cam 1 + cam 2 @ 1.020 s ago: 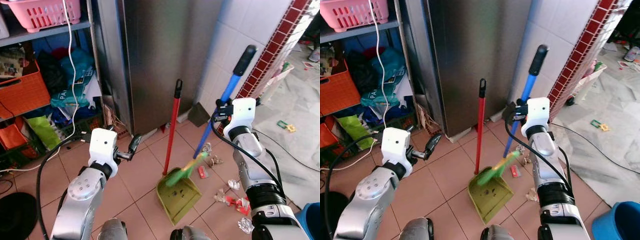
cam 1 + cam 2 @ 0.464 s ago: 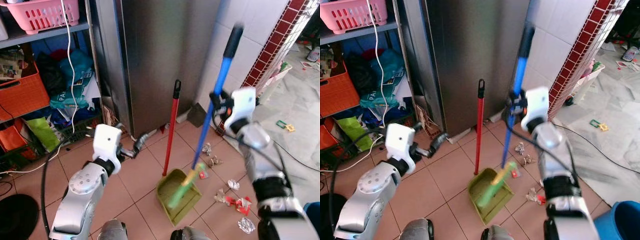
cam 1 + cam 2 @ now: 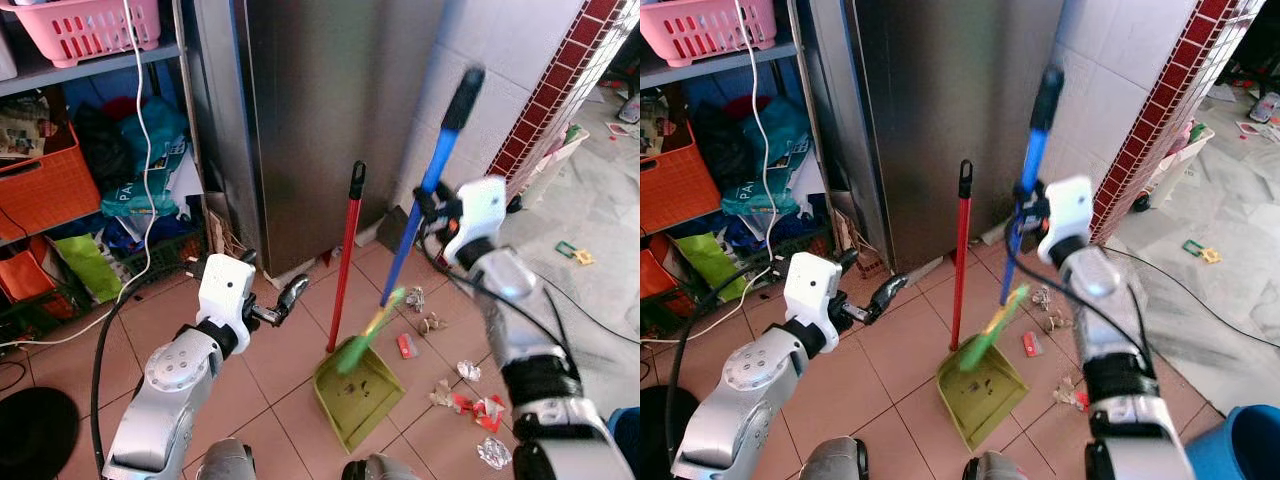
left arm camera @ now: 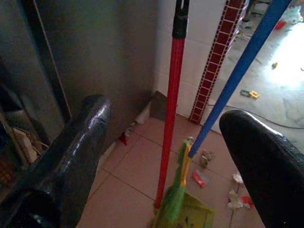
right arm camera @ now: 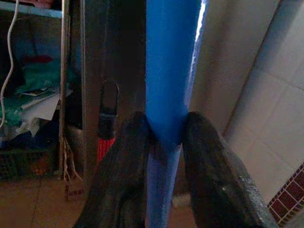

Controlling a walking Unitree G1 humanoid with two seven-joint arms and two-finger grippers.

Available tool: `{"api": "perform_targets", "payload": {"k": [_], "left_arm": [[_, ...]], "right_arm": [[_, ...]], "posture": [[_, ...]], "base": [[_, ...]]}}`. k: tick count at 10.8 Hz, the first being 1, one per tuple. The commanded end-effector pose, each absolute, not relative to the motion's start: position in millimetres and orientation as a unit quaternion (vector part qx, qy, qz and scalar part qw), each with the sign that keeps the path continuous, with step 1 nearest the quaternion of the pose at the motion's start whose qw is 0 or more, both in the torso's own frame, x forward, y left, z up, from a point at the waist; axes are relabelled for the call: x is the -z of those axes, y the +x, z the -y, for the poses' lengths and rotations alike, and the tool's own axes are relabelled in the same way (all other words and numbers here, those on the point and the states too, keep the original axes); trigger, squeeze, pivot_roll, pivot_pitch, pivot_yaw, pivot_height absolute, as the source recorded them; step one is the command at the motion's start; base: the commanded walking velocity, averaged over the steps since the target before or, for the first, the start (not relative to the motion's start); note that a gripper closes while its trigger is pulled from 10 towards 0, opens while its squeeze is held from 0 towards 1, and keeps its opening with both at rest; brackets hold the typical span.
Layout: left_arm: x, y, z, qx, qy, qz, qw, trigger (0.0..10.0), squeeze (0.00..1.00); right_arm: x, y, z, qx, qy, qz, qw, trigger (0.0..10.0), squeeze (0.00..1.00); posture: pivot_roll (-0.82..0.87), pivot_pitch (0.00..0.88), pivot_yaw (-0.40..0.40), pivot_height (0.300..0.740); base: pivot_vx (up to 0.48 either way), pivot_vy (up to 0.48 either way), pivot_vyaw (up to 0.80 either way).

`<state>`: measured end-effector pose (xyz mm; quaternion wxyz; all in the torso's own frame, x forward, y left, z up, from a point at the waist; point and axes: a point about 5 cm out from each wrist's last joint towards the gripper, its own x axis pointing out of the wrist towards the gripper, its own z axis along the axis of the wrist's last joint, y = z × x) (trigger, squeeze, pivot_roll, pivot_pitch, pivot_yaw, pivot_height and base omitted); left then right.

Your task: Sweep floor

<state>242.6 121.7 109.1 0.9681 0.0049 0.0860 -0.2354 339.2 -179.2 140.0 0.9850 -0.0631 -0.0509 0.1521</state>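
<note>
Broom with blue pole and green bristles (image 3: 420, 205): we find the right gripper (image 5: 161, 142) clamped on its pole, bristles over the olive-green plastic dustpan (image 3: 358, 392) to feed litter in. The left gripper (image 3: 292, 294) reaches, fingers apart, toward the dustpan's red upright handle (image 3: 343, 265), likely to steady it.

— What stands around the steel cabinet (image 3: 320, 120)?

— To its left, a metal shelf rack (image 3: 90, 62) with a pink basket (image 3: 85, 25) on top, an orange crate (image 3: 45, 185) and bags below. To its right, a white tiled wall (image 3: 500, 70) edged with red-brown tiles (image 3: 545, 100).

— And the floor?

— Terracotta tiles (image 3: 280, 360) in front of the cabinet; paler marble-like floor (image 3: 590, 210) farther right, brightly lit.
</note>
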Motion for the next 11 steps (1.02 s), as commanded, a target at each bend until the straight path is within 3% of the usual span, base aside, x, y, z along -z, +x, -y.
{"api": "perform_targets", "payload": {"k": [1,6,11], "left_arm": [[-110,241,-120,0.247,0.005,-0.083,0.965,10.0,0.00],[-110,240,-117,0.248,0.003,-0.084,0.965,10.0,0.00],[-111,240,-119,0.244,-0.004,-0.082,0.966,10.0,0.00]], "right_arm": [[-158,341,178,-0.149,-0.071,0.094,0.982,0.0,0.00],[-165,346,191,-0.076,-0.097,0.110,0.986,0.0,0.00],[-160,345,189,-0.065,-0.099,0.106,0.987,0.0,0.00]], "posture": [[0.03,0.000,-0.042,0.740],[0.02,0.000,-0.046,0.740],[0.03,0.000,-0.044,0.740]], "base": [[0.000,0.000,0.00],[-0.277,0.000,0.00],[-0.233,0.000,0.00]]}}
